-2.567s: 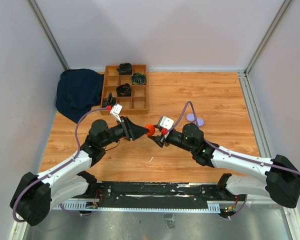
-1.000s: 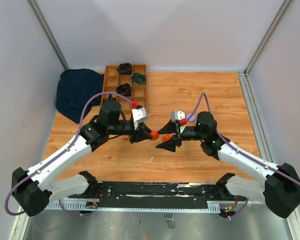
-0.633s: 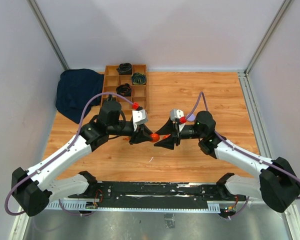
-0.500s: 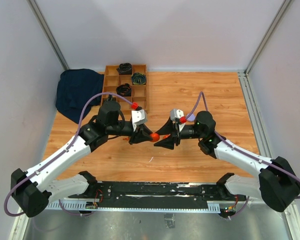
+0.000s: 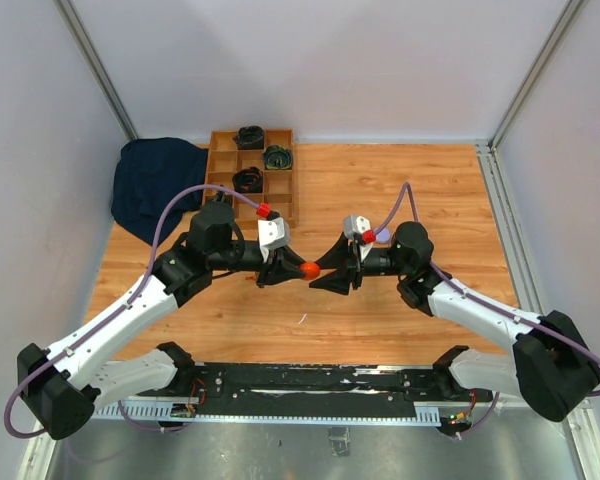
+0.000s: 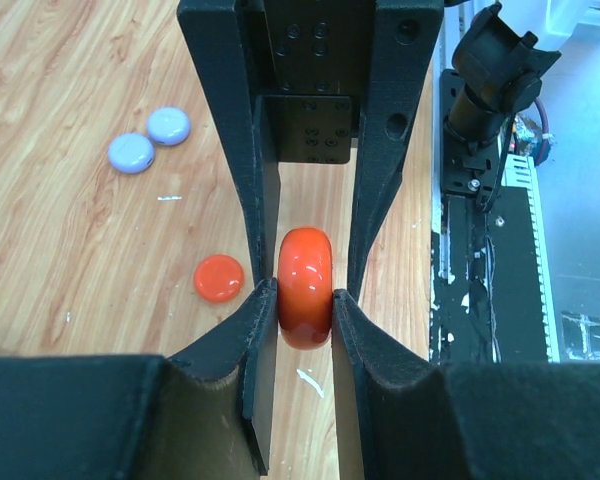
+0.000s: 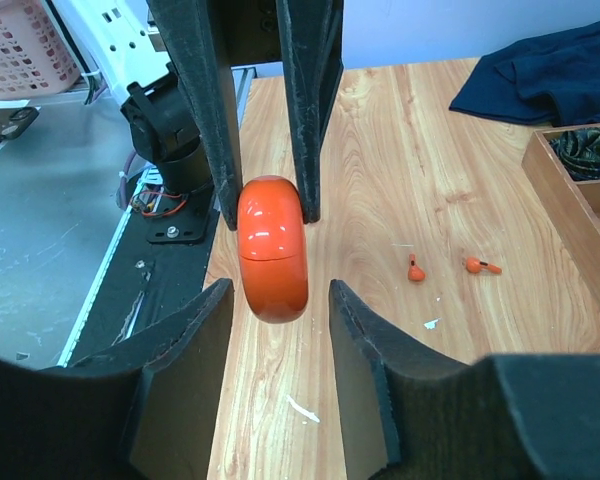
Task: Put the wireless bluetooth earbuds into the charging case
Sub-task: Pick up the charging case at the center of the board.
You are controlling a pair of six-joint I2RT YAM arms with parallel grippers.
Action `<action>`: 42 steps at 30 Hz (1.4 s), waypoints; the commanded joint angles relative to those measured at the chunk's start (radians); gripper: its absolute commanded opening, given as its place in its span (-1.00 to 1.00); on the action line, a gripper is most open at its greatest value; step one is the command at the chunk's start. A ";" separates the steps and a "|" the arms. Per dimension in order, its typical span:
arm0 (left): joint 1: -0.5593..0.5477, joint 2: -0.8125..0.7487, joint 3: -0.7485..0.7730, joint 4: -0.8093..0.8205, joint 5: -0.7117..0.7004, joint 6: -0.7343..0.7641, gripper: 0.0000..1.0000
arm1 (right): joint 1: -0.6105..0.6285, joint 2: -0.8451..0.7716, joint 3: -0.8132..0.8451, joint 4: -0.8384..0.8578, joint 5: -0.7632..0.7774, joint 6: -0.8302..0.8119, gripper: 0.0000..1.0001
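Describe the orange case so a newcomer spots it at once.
Look above the middle of the wooden table. The charging case is the glossy orange puck pinched in the left gripper. Unlike the flat orange disc lying on the wood nearby, it is thick and seamed.

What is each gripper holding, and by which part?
The left gripper clamps the orange case by its broad sides; the right gripper holds nothing yet.

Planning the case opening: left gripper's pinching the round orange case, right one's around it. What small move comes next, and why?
Probably close the right gripper onto the free end of the glossy round orange charging case. The left gripper pinches its other end, the right jaws flank it with gaps either side, and its lid seam looks shut.
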 commanded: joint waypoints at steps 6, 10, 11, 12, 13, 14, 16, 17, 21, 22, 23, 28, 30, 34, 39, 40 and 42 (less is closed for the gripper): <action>-0.007 0.008 -0.005 0.055 0.017 -0.018 -0.88 | -0.015 0.000 -0.018 0.091 -0.028 0.037 -0.20; -0.007 0.008 -0.005 0.053 0.016 -0.017 -0.88 | -0.017 0.002 -0.022 0.108 -0.027 0.048 -0.25; -0.007 0.009 -0.006 0.052 0.016 -0.016 -0.88 | -0.017 0.003 -0.023 0.119 -0.028 0.056 -0.26; -0.007 0.010 -0.007 0.049 0.017 -0.016 -0.88 | -0.016 0.005 -0.025 0.128 -0.033 0.063 -0.26; -0.007 0.012 -0.007 0.047 0.015 -0.014 -0.88 | -0.018 0.007 -0.025 0.137 -0.034 0.069 -0.26; -0.007 0.012 -0.005 0.042 0.016 -0.012 -0.88 | -0.018 0.009 -0.026 0.143 -0.036 0.075 -0.26; -0.007 0.018 -0.002 0.033 0.017 -0.008 -0.88 | -0.019 0.010 -0.025 0.145 -0.038 0.076 -0.26; -0.007 0.020 0.001 0.027 0.018 -0.006 -0.88 | -0.018 0.010 -0.025 0.146 -0.038 0.077 -0.26; -0.007 0.023 0.010 0.017 0.018 -0.004 -0.88 | -0.020 0.012 -0.026 0.147 -0.040 0.079 -0.27; -0.007 0.024 0.011 0.017 0.017 -0.003 -0.88 | -0.020 0.012 -0.025 0.149 -0.041 0.080 -0.28; -0.007 0.025 0.012 0.016 0.017 -0.002 -0.88 | -0.019 0.012 -0.025 0.147 -0.040 0.080 -0.31; -0.007 0.024 0.019 0.011 0.008 -0.004 -0.88 | -0.021 0.018 -0.025 0.147 -0.040 0.079 -0.55; -0.007 0.022 0.021 0.009 0.009 -0.007 -0.87 | -0.023 0.019 -0.025 0.148 -0.042 0.079 -0.63; -0.007 0.008 0.012 0.015 0.003 -0.013 -0.47 | -0.022 0.010 -0.028 0.155 -0.044 0.082 -0.78; -0.007 -0.001 -0.003 0.030 -0.006 -0.024 -0.10 | -0.024 -0.003 -0.035 0.164 -0.040 0.086 -0.81; -0.007 -0.001 -0.005 0.031 -0.008 -0.025 -0.05 | -0.024 -0.003 -0.036 0.166 -0.038 0.088 -0.81; -0.007 0.002 -0.007 0.031 -0.010 -0.026 0.09 | -0.025 -0.005 -0.037 0.174 -0.037 0.092 -0.81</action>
